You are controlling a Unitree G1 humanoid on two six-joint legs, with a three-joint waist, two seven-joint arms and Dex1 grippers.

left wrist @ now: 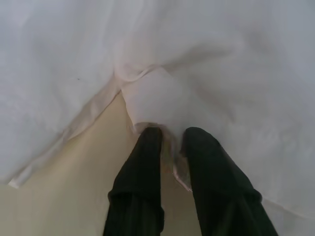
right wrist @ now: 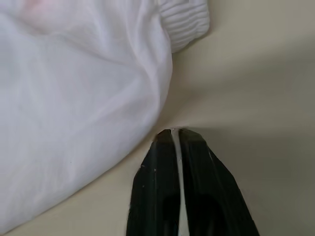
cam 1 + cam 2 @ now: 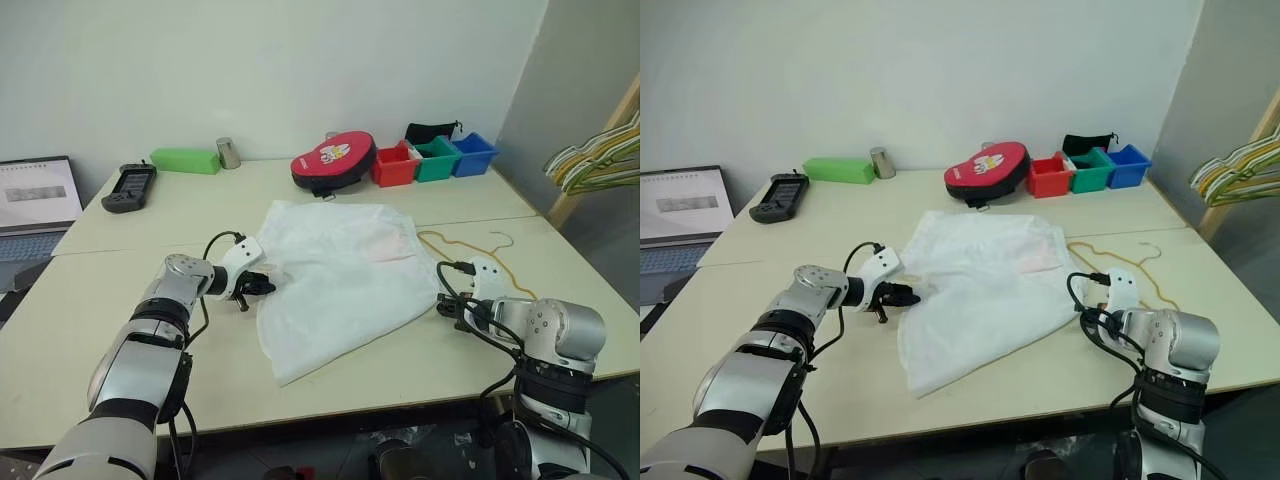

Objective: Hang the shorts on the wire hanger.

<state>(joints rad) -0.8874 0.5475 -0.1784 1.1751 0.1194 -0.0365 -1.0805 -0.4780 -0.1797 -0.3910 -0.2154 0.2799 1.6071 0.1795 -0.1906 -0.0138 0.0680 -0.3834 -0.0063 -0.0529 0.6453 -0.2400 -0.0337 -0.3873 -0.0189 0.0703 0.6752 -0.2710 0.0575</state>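
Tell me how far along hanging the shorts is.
Nothing is hung yet. The shorts lie spread on the table, and the wire hanger lies beside them. The left claw is at their edge, fabric between its fingers. Lifting and threading onto the hanger remain.

The shorts [image 3: 980, 295] are lying spread and rumpled across the middle of the pale tabletop [image 3: 790, 385]. The left pincer [image 3: 902, 294] is sitting at their left edge, touching the fabric. The right pincer [image 3: 1087, 318] is resting just beside their right edge. The wire hanger [image 3: 1130, 262] is lying flat beyond the right arm, its near end just beside the cloth. A red case [image 3: 987, 169], three coloured bins [image 3: 1090, 170], a green box [image 3: 838, 170] and a laptop [image 3: 678, 225] are sitting farther back.
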